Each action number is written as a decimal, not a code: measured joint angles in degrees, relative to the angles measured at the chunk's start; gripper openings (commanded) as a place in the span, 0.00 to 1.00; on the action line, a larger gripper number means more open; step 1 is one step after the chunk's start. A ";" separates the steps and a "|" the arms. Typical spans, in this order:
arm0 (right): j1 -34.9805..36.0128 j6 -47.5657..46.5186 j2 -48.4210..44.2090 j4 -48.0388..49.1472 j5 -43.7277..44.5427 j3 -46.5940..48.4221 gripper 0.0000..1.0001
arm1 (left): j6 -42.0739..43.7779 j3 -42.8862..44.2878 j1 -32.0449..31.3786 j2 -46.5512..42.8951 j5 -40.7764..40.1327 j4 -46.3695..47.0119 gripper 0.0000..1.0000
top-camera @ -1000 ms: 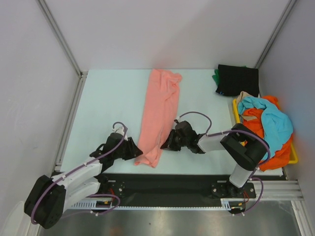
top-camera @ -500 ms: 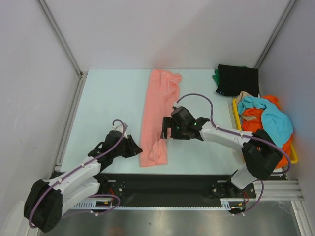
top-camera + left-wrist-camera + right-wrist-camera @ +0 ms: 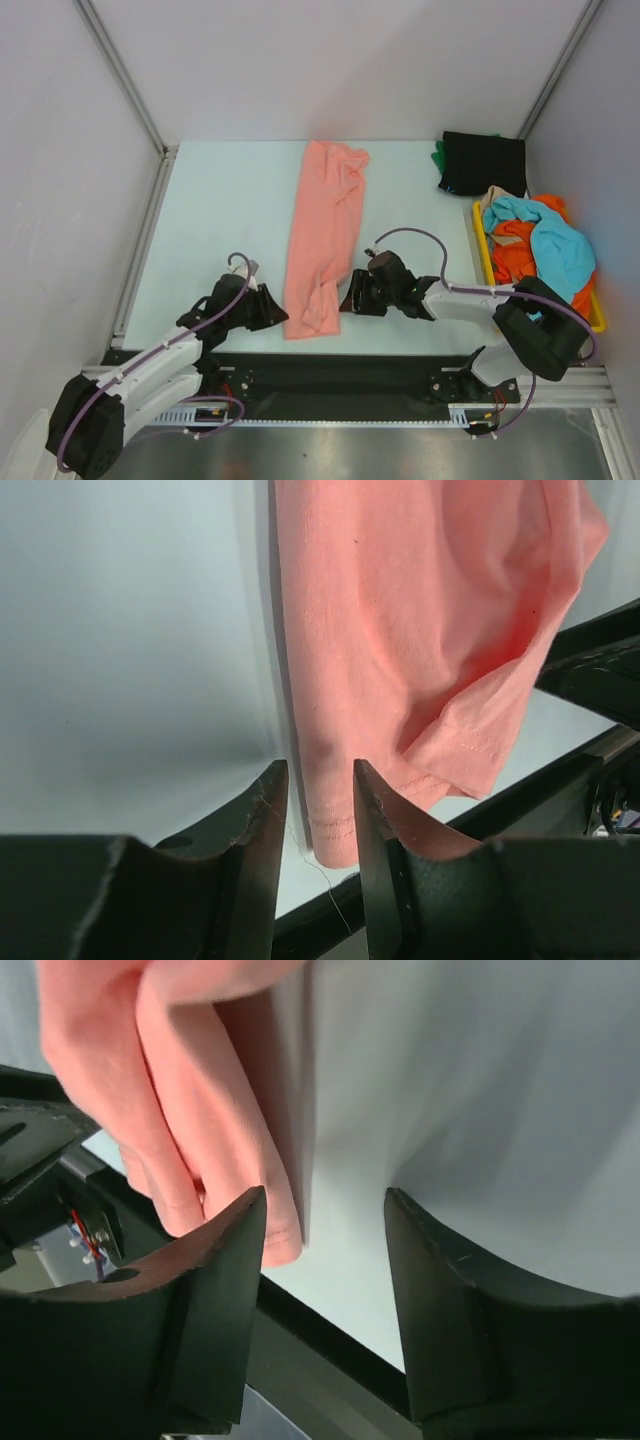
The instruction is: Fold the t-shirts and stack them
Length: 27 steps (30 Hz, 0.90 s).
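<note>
The salmon pink t-shirt, a long folded strip, lies down the middle of the table, its near hem between the arms. The fold should go best if each gripper pinches a hem corner through every layer and both lift evenly. The left gripper is narrowly parted with the hem corner at its gap, the right gripper wider beside the folded edge, neither clamped; only the wrist views show those layers, only the overhead the strip's length.
</note>
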 measured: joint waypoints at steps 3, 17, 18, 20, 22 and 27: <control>1.49 2.16 1.60 5.49 -2.16 -1.86 0.45 | -0.52 -0.42 -0.33 -1.75 0.04 -0.90 0.38; 4.98 8.55 8.92 22.53 -7.98 -5.97 0.00 | -1.86 -2.49 -1.25 -4.48 0.28 -2.03 0.39; 5.25 8.72 7.87 18.34 -6.80 -4.57 0.00 | -1.86 -2.49 -1.27 -4.66 0.26 -2.27 0.38; 7.82 7.65 5.42 7.58 -2.99 -0.02 0.00 | -1.92 -2.49 -1.36 -4.98 0.24 -2.67 0.38; 11.30 6.45 2.80 -4.39 2.80 6.14 0.10 | -2.14 -2.49 -1.44 -4.98 0.22 -2.82 0.38; 18.47 5.33 -2.71 -22.73 12.50 15.08 0.66 | -2.25 -1.97 -1.62 -3.93 0.22 -2.97 0.39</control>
